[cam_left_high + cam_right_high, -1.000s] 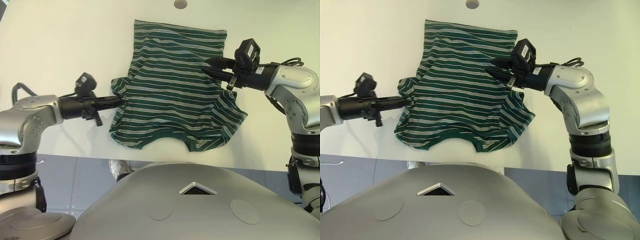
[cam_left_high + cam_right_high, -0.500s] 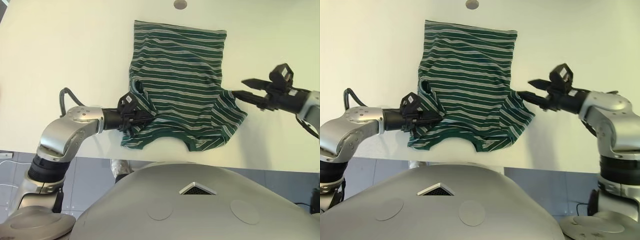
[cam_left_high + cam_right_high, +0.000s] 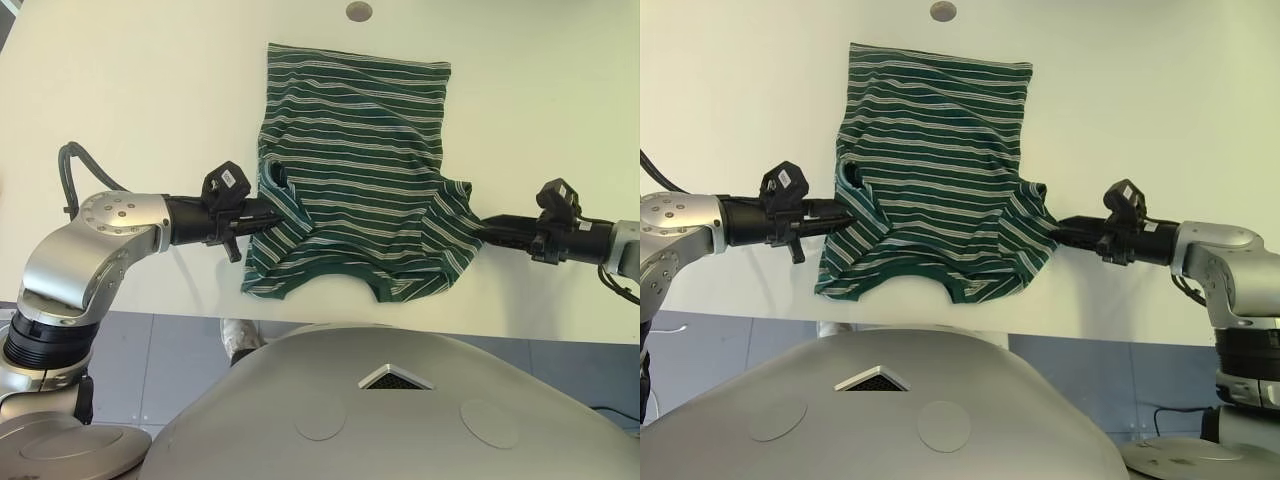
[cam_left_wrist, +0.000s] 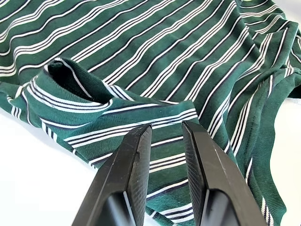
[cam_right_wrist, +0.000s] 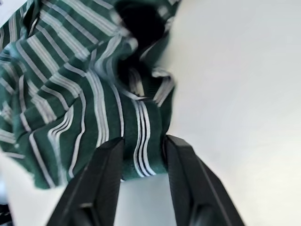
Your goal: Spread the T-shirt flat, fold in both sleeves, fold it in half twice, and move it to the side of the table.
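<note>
Head stereo pair: both eyes look forward and down over the arms at the table (image 3: 120, 90) from mid-distance. They share the whole T-shirt (image 3: 355, 150), seen from slightly offset positions. Each wrist camera sits close behind its own fingers, left gripper (image 4: 167, 126) and right gripper (image 5: 143, 140), facing opposite shirt edges.

T-shirt (image 4: 188, 56): edges cut off beyond left gripper (image 4: 167, 126). Sleeve fabric at right gripper (image 5: 142, 141): blurred, grip undetermined.
</note>
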Controlling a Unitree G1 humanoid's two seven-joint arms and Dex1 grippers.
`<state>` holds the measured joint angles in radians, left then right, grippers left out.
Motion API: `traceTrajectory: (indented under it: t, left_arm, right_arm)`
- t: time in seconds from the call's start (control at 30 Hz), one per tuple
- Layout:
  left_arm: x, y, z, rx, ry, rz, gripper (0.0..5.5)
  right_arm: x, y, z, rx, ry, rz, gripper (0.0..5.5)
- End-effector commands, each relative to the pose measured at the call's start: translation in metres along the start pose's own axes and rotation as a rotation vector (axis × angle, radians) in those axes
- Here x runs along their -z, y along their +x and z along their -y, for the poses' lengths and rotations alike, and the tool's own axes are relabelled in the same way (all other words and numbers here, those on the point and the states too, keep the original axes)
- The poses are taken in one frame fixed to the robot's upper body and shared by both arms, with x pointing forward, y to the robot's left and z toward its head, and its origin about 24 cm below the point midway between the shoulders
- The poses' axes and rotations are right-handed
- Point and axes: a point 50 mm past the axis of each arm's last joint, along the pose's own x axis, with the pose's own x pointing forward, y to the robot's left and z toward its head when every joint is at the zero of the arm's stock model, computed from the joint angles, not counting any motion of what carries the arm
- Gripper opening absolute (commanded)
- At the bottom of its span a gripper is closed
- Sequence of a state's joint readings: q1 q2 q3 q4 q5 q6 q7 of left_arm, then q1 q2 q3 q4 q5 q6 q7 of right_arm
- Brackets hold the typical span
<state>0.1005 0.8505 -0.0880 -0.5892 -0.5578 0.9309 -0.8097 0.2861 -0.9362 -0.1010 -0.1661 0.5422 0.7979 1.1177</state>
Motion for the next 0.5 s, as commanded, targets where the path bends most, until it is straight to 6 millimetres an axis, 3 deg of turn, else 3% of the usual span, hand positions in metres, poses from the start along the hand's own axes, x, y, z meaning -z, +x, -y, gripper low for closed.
traceTrajectory:
  t: [0.03,0.13,0.27,0.37,0.5]
  left_arm:
    - [-0.001,-0.001,-0.003,-0.027,-0.008,0.022,1.19]
    - [0.000,-0.001,-0.004,-0.034,-0.018,0.026,1.19]
    - [0.003,-0.001,-0.005,-0.043,-0.032,0.027,1.19]
    - [0.005,-0.001,-0.005,-0.057,-0.044,0.032,1.19]
    - [0.004,0.000,-0.005,-0.055,-0.047,0.043,1.19]
  right_arm:
    - [0.013,0.003,0.000,0.000,0.008,-0.102,0.86]
    - [0.009,0.001,0.001,-0.001,-0.004,-0.089,0.12]
    - [0.005,-0.017,-0.007,-0.055,-0.056,-0.107,0.03]
    - [-0.027,-0.027,-0.008,-0.065,-0.127,0.009,0.03]
    - [-0.052,-0.014,-0.035,-0.201,-0.248,0.014,0.03]
